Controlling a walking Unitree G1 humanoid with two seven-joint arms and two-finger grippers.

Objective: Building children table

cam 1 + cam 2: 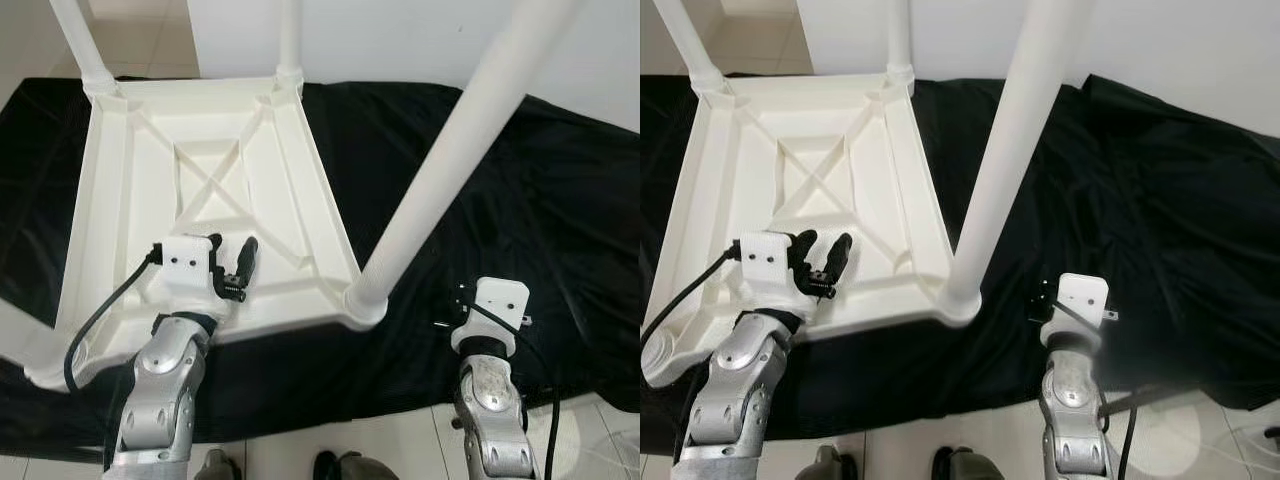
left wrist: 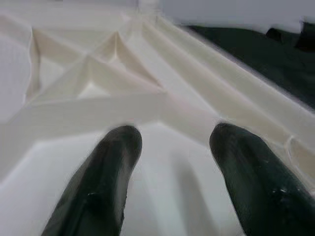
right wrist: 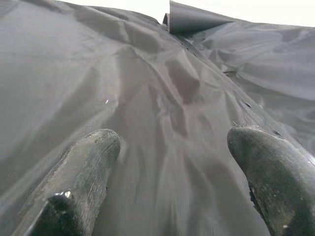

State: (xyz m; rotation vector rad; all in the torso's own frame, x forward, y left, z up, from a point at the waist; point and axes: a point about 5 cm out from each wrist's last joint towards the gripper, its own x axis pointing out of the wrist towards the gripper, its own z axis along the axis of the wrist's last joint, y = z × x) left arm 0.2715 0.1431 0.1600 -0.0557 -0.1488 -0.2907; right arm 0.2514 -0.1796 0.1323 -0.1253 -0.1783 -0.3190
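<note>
A white plastic children's table (image 1: 110, 190) lies upside down on a black cloth (image 1: 520, 200), its ribbed underside facing up. White legs stand in its corner sockets: one at each of the four corners (image 1: 80, 40). My left gripper (image 1: 232, 248) hovers open just above the underside near the front rail, with nothing between its fingers (image 2: 113, 167). My right gripper (image 3: 172, 136) hangs open over bare black cloth, to the right of the near right leg; its white wrist (image 1: 495, 305) is seen from above.
The black cloth covers the raised work surface under and around the table, wrinkled on the right (image 1: 1180, 200). White tile floor (image 1: 400, 445) lies below its near edge, where my feet (image 1: 340, 466) stand. A white wall (image 1: 400, 40) rises behind.
</note>
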